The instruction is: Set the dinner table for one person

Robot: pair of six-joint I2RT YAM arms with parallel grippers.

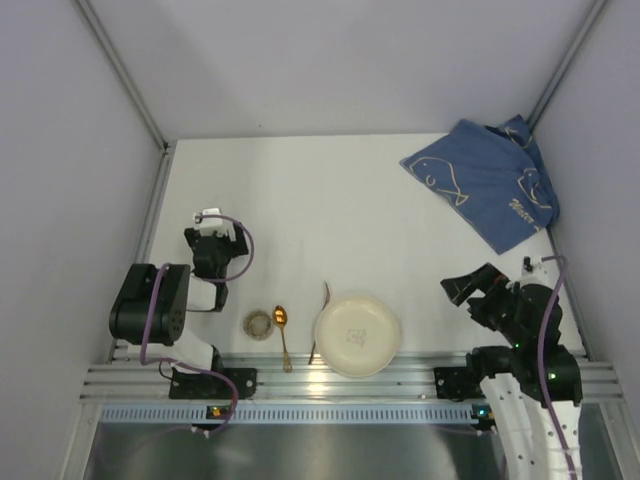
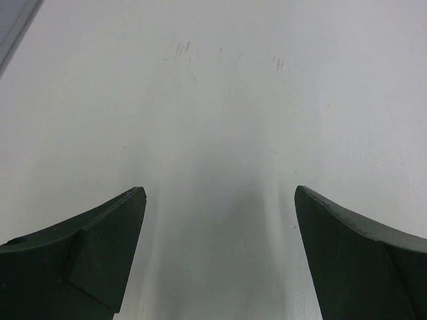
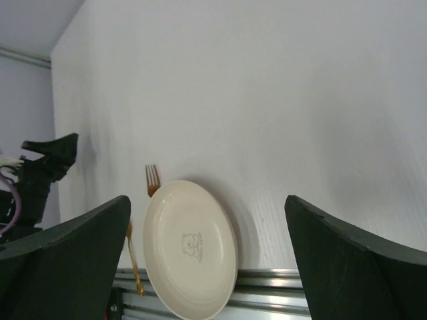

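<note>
Cream plate [image 1: 357, 335] is sitting lower centre on the dinner table [image 1: 330, 200], fork [image 1: 324, 296] and spoon [image 1: 282, 332] lying frame-left as a place setting; cloth [image 1: 487, 185] is waiting upper right. Left gripper [image 2: 220, 200] and right gripper [image 1: 472, 283] are gaping wide, empty.

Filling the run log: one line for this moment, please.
left hand open, empty | right hand open, empty | plate, fork, spoon at near edge | cloth far right corner
</note>
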